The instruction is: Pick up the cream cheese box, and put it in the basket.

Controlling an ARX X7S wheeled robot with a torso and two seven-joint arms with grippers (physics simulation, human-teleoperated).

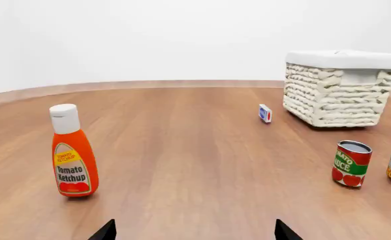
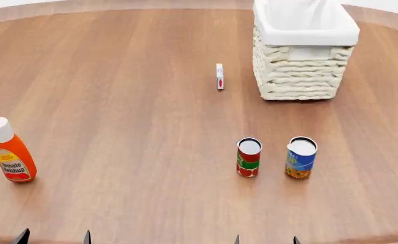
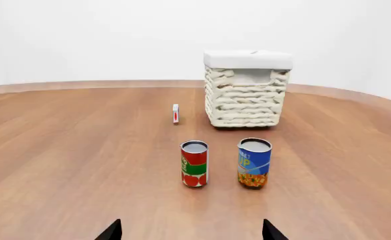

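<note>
The cream cheese box [image 2: 219, 76] stands on its edge on the wooden table, just left of the basket [image 2: 301, 76]; it also shows in the left wrist view [image 1: 265, 113] and the right wrist view [image 3: 175, 113]. The basket is a cream wicker one with a white liner, at the far right [image 1: 335, 92] [image 3: 245, 95]. My left gripper [image 2: 54, 238] is open and empty at the near left edge, far from the box. My right gripper [image 2: 265, 240] is open and empty at the near edge, in front of the cans. Only the fingertips show.
A tomato ketchup bottle [image 2: 10, 152] stands at the near left. A red-green can [image 2: 249, 157] and a blue-yellow can [image 2: 301, 157] stand side by side between my right gripper and the basket. The round table's edge [image 2: 185, 5] curves at the back.
</note>
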